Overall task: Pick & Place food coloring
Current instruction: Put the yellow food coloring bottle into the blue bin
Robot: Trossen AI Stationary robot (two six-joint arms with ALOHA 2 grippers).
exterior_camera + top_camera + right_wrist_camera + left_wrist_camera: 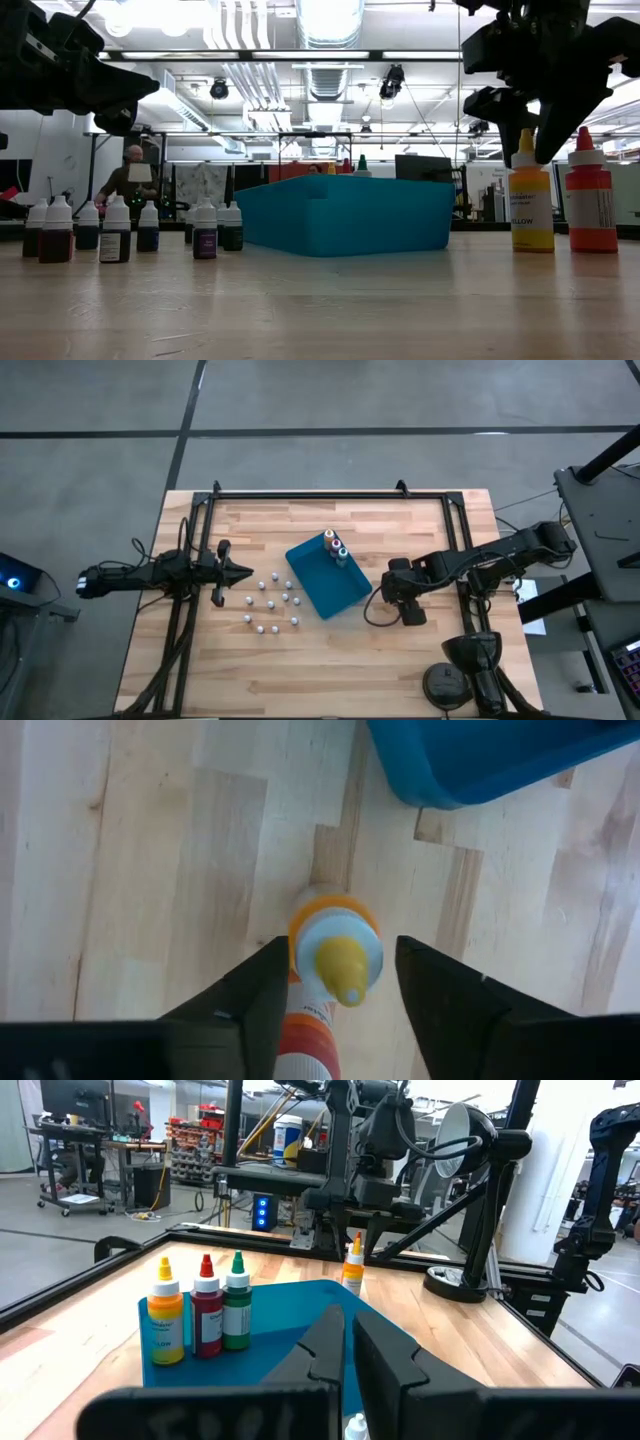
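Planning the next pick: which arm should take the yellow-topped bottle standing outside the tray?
Right. Its tool hangs open directly over that bottle, beside the blue tray. The left tool is across the tray, near the small white-topped bottles.

Right tool (335, 1010) points down, fingers spread.

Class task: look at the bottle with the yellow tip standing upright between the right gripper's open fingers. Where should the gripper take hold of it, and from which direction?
Grip the yellow-tipped bottle from straight above, on the shoulder below its tapered tip. It stands upright, and the right gripper is already centred over it, one open finger on each side. The blue tray stands apart from it and should not get in the way.
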